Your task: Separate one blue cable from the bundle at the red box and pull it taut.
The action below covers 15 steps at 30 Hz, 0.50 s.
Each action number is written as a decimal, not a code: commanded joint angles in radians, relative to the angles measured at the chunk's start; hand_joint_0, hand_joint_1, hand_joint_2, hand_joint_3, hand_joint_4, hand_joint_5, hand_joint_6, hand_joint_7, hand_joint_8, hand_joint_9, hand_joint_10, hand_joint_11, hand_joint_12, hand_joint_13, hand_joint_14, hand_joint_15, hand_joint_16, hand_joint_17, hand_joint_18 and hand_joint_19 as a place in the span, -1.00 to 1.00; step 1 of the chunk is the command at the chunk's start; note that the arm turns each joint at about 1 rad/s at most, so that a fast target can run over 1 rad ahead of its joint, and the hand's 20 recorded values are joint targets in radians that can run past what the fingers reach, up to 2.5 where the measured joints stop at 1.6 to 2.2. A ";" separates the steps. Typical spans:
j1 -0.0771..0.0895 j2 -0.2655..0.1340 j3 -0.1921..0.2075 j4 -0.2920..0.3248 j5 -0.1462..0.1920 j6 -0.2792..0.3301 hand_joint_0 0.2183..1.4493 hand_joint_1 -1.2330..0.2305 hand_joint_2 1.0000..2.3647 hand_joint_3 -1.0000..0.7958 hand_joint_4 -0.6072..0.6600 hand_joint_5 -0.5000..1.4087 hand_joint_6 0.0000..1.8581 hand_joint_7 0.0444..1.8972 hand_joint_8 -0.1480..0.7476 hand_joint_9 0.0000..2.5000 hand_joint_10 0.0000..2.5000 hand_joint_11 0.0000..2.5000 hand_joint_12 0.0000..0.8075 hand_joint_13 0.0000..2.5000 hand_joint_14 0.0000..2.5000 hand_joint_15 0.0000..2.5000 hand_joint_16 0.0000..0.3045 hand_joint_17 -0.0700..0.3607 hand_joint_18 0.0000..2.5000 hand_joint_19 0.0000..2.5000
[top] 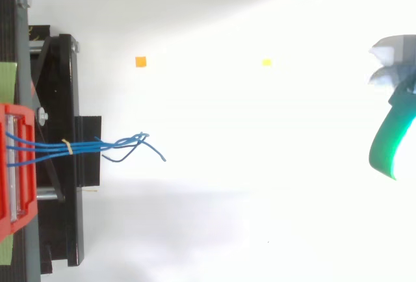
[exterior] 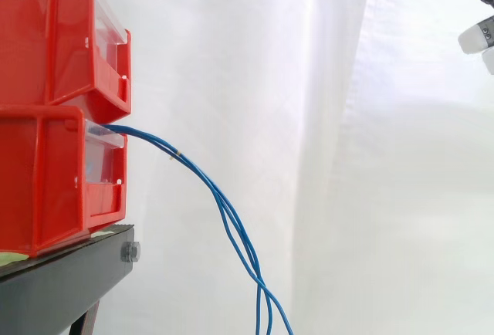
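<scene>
Several blue cables (exterior: 218,194) far from hand (top: 396,61)

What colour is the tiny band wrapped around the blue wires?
Yellow. The small band tying the thin blue cables shows best in the top view.

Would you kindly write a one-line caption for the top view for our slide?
Banded blue cables trail from the red bin across the black stand; the hand is far off at right.

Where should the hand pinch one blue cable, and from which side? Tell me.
Probably pinch one strand past the yellow tie, where the blue cables droop and fan apart. Come in from the open side, opposite the red bin, where the hand hangs open; before the tie the strands are bound together.
</scene>
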 commanded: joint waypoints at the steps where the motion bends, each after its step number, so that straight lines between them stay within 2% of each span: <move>1: 0.000 0.000 0.001 0.000 0.000 0.000 -0.58 -0.04 -1.00 -0.44 0.26 -0.78 -0.46 -0.32 0.05 -0.85 -1.00 -1.00 -0.06 -0.79 -1.00 -0.92 -0.56 0.02 -0.70 -0.79; 9: 0.000 0.000 0.000 0.000 0.000 0.000 -0.58 -0.06 -1.00 -0.44 0.31 -0.77 -0.46 -0.32 0.08 -0.78 -1.00 -0.98 -0.05 -0.72 -1.00 -0.89 -0.58 0.00 -0.64 -0.79; 15: 0.000 0.000 0.000 0.000 0.000 0.000 -0.58 -0.06 -1.00 -0.44 0.31 -0.77 -0.46 -0.31 0.10 -0.75 -1.00 -0.89 -0.04 -0.71 -1.00 -0.88 -0.58 -0.01 -0.63 -0.79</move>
